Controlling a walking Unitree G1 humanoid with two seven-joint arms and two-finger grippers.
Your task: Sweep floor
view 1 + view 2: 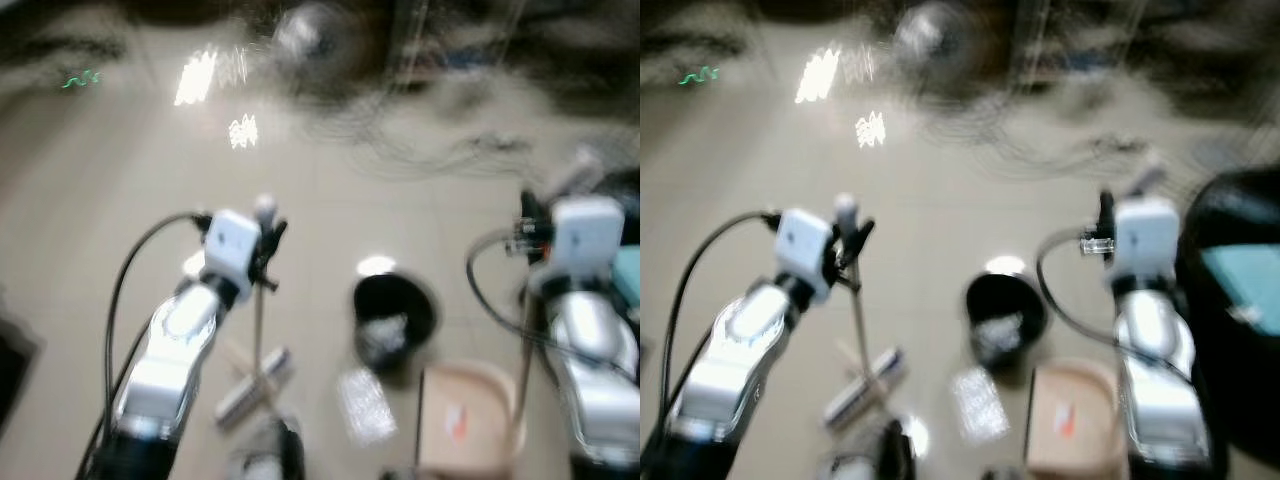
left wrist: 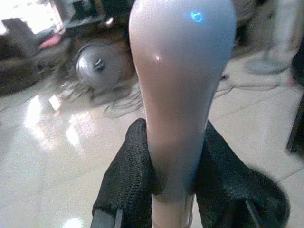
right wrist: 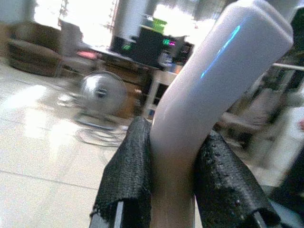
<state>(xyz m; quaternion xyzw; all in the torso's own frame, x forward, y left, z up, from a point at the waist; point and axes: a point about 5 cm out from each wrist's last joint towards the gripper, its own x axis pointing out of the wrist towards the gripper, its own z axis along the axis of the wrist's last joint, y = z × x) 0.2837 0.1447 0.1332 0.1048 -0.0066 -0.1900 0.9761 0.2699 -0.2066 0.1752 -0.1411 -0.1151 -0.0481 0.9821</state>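
The head views are blurred. My left gripper (image 1: pixel 266 238) is shut on the rounded white top of a broom handle (image 2: pixel 183 85). The thin stick runs down to the broom head (image 1: pixel 255 385) on the pale tiled floor. My right gripper (image 1: pixel 1108 222) is shut on the white curved handle (image 3: pixel 213 90) of a beige dustpan (image 1: pixel 465 415), which rests on the floor by my right arm. A crumpled, shiny piece of litter (image 1: pixel 365 405) lies between the broom head and the dustpan.
A small black bin (image 1: pixel 393 315) with crumpled litter in it stands just beyond the dustpan. A floor fan (image 1: pixel 310 35) and loose cables (image 1: pixel 430 150) lie farther ahead. A big black object with a teal patch (image 1: pixel 1240 300) is close on the right.
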